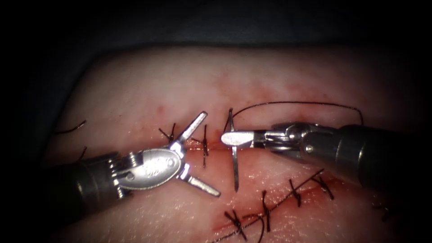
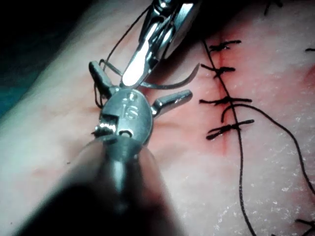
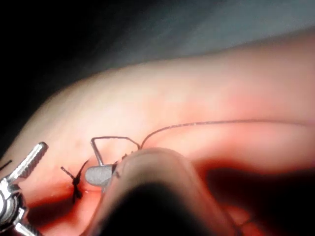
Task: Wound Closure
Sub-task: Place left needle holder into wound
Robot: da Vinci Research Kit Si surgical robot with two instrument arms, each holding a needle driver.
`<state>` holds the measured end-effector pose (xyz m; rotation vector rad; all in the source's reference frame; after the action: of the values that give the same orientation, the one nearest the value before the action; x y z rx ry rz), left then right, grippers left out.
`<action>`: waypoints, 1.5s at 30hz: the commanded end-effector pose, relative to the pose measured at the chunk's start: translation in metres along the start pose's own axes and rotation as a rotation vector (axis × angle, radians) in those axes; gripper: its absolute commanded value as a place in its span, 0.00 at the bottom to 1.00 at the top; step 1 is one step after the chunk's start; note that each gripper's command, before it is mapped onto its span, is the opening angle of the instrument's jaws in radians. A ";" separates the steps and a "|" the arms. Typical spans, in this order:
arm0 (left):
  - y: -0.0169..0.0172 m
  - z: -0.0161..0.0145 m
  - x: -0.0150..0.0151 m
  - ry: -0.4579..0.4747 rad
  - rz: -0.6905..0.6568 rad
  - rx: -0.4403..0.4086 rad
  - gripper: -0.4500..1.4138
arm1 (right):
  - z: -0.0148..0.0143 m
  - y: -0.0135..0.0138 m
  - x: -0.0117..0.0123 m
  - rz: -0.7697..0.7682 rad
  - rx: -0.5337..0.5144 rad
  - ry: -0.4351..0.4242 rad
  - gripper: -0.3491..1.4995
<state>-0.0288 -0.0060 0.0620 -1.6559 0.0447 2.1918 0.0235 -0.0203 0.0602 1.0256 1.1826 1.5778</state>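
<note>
Gripping the needle (image 1: 234,155) near mid-curve, our right hand (image 1: 234,138) is closed at frame centre | needle runs top-to-bottom across the cut (image 1: 198,148), clear of the tissue (image 1: 148,85) | our left hand (image 1: 198,153), empty, gapes wide just left of it | thread (image 1: 297,103) arcs up-right.

The left arm's end effector (image 1: 198,153) comes in from the tissue's (image 1: 135,90) left edge, its shaft low and nearly level. Its 2 jaws are spread wide in a V, one pointing up and away, the other down toward the near edge, and they hold nothing. The right arm's end effector (image 1: 234,138) reaches in from the tissue's right edge, its wrist bent slightly so the tip points left. Its 2 jaws are closed flat on the needle (image 1: 234,157), gripping it high on its curve, near the thread end, above the tissue.
</note>
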 end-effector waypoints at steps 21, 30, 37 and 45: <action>-0.0017 0.0034 -0.0057 -0.388 0.112 -0.314 0.00 | -0.0019 0.0013 0.0024 -0.656 0.162 0.048 0.00; -0.0032 0.0062 -0.0090 -0.519 0.137 -0.397 0.00 | -0.0021 0.0006 0.0020 -0.803 0.212 0.062 0.00; -0.0048 0.0079 -0.0116 -0.607 0.119 -0.455 0.00 | -0.0020 0.0003 0.0019 -0.882 0.241 0.069 0.00; -0.0069 0.0092 -0.0144 -0.674 0.093 -0.499 0.00 | -0.0012 0.0005 0.0030 -0.993 0.243 0.108 0.00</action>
<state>-0.0311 -0.0020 0.0796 -1.0238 -0.6807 2.8837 0.0205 -0.0184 0.0605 0.3472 1.6310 0.7099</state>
